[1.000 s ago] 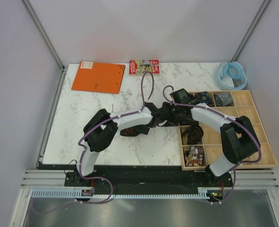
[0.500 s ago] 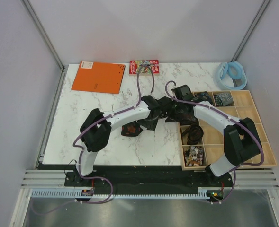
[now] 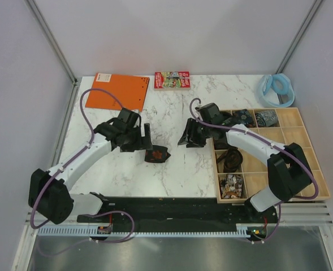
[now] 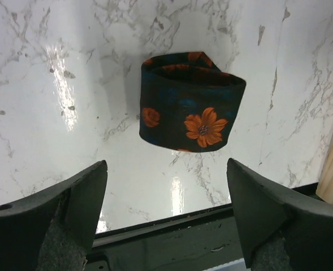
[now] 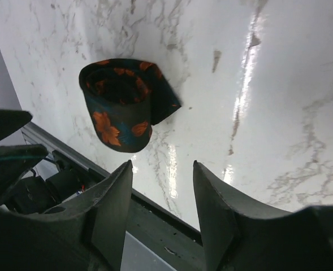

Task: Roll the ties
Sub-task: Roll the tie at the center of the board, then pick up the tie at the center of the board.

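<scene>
A black tie with orange-red flowers (image 3: 156, 154) lies coiled into a small roll on the marble table, free of both grippers. In the left wrist view the tie (image 4: 191, 101) sits ahead of my left gripper (image 4: 166, 169), whose jaws stand wide open and empty. My left gripper (image 3: 145, 141) hovers just left of the roll. My right gripper (image 3: 187, 137) hangs to the roll's upper right, open with nothing in it. The right wrist view has the tie (image 5: 124, 107) ahead and to the left of the right gripper (image 5: 162, 166).
A wooden compartment tray (image 3: 291, 119) stands at the right with rolled ties (image 3: 232, 160) in several cells. An orange notebook (image 3: 118, 92), a small colourful book (image 3: 172, 79) and a pale blue ring (image 3: 277, 89) lie along the back. The table's front edge runs near the roll.
Both arms have risen: the left swung left and opened wider, the right stayed over about the same spot. The flowered roll now lies alone on the table.
</scene>
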`<state>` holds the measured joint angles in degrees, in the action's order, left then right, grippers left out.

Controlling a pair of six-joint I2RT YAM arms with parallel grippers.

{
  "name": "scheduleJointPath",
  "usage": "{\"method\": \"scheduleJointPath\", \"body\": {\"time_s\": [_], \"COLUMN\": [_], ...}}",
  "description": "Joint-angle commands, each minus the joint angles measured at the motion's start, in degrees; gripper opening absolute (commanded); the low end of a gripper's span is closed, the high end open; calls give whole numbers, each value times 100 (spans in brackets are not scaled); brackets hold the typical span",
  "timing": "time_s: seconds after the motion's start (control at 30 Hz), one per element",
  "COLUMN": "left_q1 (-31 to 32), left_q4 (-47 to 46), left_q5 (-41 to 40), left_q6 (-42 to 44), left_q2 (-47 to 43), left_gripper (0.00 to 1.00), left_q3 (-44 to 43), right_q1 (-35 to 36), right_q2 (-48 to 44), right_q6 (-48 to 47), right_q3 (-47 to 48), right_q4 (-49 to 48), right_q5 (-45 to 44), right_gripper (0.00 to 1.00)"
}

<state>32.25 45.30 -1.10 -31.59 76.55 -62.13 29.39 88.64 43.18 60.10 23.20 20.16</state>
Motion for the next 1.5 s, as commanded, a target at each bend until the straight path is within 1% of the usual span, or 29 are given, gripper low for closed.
{"method": "scheduleJointPath", "body": {"time_s": [0.0,0.1,0.2,0.33,0.63,0.83,1.0,1.13,1.27,1.47], "left_q1": [-588,-658,-676,-773,-861,-861,-861,-852,-843,-799], "left_q4": [-1180,-1601,-1891,-2366,-3149,-3703,-4186,-4283,-4363,-4503], "left_q5": [1428,1648,1631,1622,1613,1815,2079,2079,2167,2263], "left_q6": [338,294,250,198,57,-48,-136,-224,-347,-470], "left_q2": [-307,-334,-325,-369,-18,307,623,677,835,1002], "left_gripper": [91,91,91,91,89,88,84,82,77,72], "left_q3": [877,1272,1466,1800,2222,2389,2574,2592,2539,2495], "right_q1": [488,743,902,1069,1139,1157,1148,1157,1157,1140], "right_q2": [144,442,671,900,1208,1393,1595,1762,1937,2096], "right_q6": [261,340,375,393,367,332,296,270,235,209], "right_q3": [151,327,512,626,767,811,863,934,969,916], "right_q4": [-439,-544,-580,-676,-773,-782,-808,-808,-835,-844], "right_q5": [155,155,155,277,409,480,480,489,462,374], "right_gripper": [54,50,46,43,43,43,43,42,42,42]}}
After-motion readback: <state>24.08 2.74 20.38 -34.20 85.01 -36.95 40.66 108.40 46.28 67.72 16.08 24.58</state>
